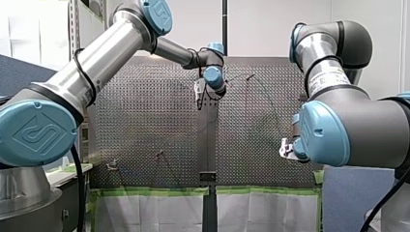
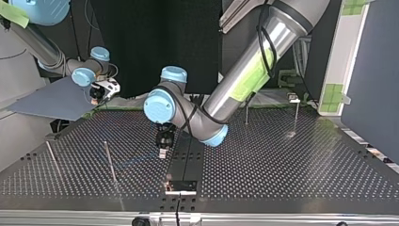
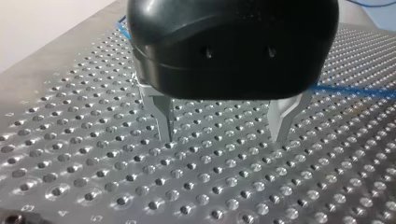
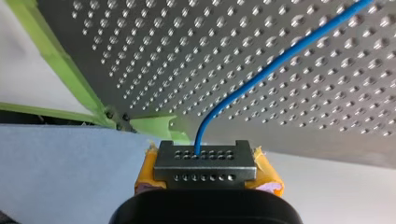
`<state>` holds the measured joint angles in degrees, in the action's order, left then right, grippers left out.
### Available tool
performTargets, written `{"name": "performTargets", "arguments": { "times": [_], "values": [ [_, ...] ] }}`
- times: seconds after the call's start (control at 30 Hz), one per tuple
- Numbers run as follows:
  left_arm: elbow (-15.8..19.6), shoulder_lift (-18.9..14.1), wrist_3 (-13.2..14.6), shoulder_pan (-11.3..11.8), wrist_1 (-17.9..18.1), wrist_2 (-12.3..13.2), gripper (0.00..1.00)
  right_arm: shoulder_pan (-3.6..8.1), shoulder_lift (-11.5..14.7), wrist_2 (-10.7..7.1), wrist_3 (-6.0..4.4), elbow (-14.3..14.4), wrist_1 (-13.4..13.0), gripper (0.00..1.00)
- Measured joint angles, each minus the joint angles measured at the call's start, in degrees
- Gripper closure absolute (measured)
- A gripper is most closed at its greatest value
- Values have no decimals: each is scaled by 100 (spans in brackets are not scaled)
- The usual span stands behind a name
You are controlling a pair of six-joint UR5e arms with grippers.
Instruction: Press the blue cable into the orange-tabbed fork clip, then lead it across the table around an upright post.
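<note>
My right arm's jaws hold a grey metal block between yellow pads, with the blue cable (image 4: pixel 280 60) coming out of it. From there the cable stretches away over the perforated desk (image 4: pixel 140 56). My left arm's jaws stand wide apart and hold nothing. Their metal fingers (image 3: pixel 163 119) are just above the desk, and the cable passes beyond them. In the top view an upright post (image 2: pixel 109 162) stands nearest. My left arm's jaws hang at mid-desk behind it, and my right arm's jaws are farthest, past the desk's back left edge.
</note>
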<state>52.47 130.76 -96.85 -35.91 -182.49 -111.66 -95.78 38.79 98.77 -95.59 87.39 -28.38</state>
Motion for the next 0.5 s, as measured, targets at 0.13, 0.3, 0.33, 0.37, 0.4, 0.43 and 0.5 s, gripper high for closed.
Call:
{"name": "performTargets", "arguments": {
  "times": [0.13, 0.3, 0.33, 0.37, 0.4, 0.43, 0.5],
  "values": [
    [-1, -2, -19, -26, -107, -6, 0, 78, -60, -26, -4, 0, -32, 100],
    [-8, -3, -106, -77, -340, -45, 0, 131, -79, -96, -10, 1, -37, 100],
    [-9, -4, -135, -86, -390, -74, 0, 134, -81, -114, -11, 2, -37, 100],
    [-16, -4, -181, -100, -462, -119, 0, 137, -82, -136, -12, 2, -36, 100],
    [-27, -4, -218, -110, -511, -154, 0, 139, -83, -151, -13, 2, -36, 100],
    [-42, -4, -259, -120, -560, -185, 0, 140, -83, -163, -13, 2, -36, 100],
    [-84, -4, -369, -139, -685, -219, 0, 141, -84, -179, -14, 3, -38, 100]
  ]
}}
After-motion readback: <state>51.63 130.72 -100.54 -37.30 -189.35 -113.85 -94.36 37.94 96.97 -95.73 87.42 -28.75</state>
